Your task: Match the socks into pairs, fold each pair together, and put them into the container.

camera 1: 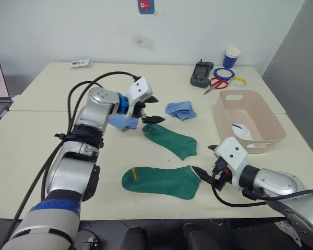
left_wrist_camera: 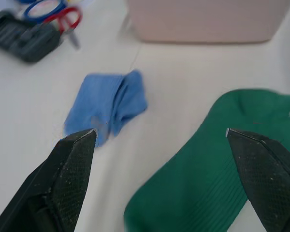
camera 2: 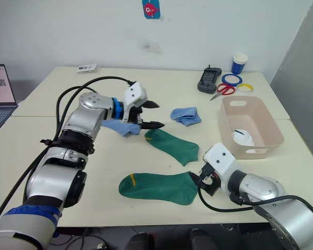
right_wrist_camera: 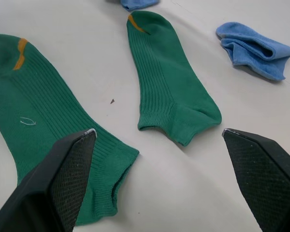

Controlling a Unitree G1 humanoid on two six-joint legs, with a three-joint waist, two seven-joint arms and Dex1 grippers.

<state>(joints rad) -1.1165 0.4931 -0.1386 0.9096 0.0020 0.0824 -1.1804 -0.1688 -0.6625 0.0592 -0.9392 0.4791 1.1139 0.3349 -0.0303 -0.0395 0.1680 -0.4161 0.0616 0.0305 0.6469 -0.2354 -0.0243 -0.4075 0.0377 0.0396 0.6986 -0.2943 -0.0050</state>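
Now both tools gape: right tool (camera 1: 204, 161) beside near green sock (camera 1: 159, 182), left tool (camera 1: 148, 110) above far one (camera 1: 170, 139).

Left end effector (left_wrist_camera: 159, 133) open above green sock (left_wrist_camera: 203, 174).

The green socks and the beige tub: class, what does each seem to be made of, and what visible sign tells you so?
The green socks look like soft knitted fabric, matte: fine ribbed lines run along them and they lie limp and flat on the table. The tub looks like moulded plastic, smooth with a slight sheen: thin rigid walls, rounded corners and a cut-out handle slot. The exact fibre cannot be told.
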